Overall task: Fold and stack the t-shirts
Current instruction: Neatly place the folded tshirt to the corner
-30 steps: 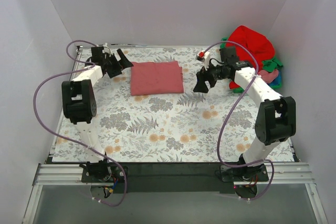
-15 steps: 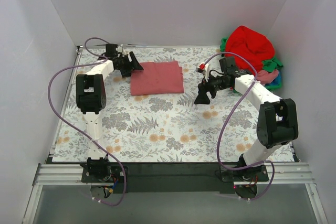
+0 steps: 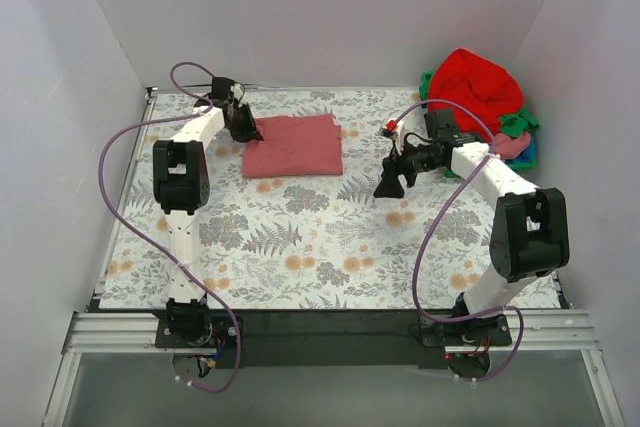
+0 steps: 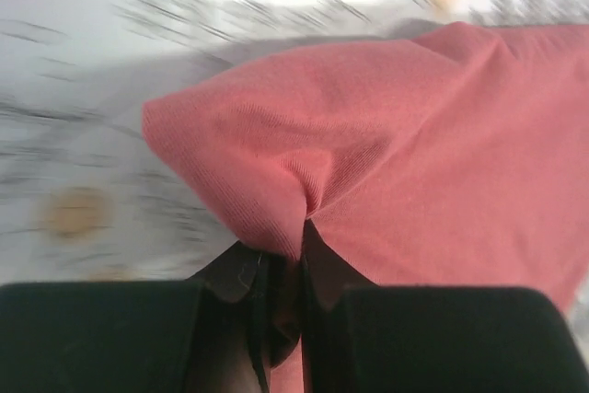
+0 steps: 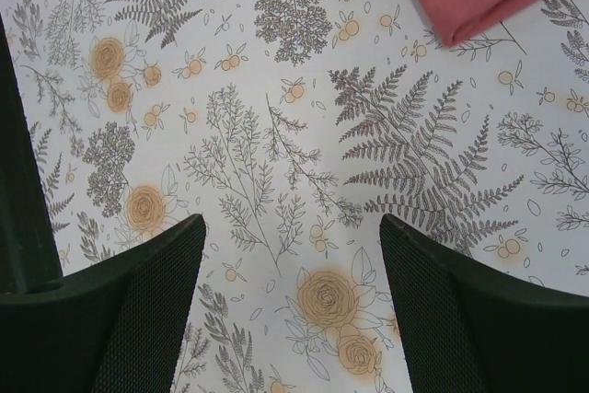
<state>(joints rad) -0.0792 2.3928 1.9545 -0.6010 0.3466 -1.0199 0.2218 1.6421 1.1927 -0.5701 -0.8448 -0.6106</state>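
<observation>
Here, left gripper (image 4: 283, 248) pinches corner of one folded pink shirt (image 3: 295, 145). Right gripper (image 5: 292, 224), right of shirt, jaws apart, empty. Farther right, shirt heap (image 3: 485, 87): lower ones buried, count unclear.

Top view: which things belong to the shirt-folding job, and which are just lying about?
Job: pink shirt, pinched by the left gripper; red shirt atop the heap at right.
Lying about: floral cover; purple cables.
</observation>
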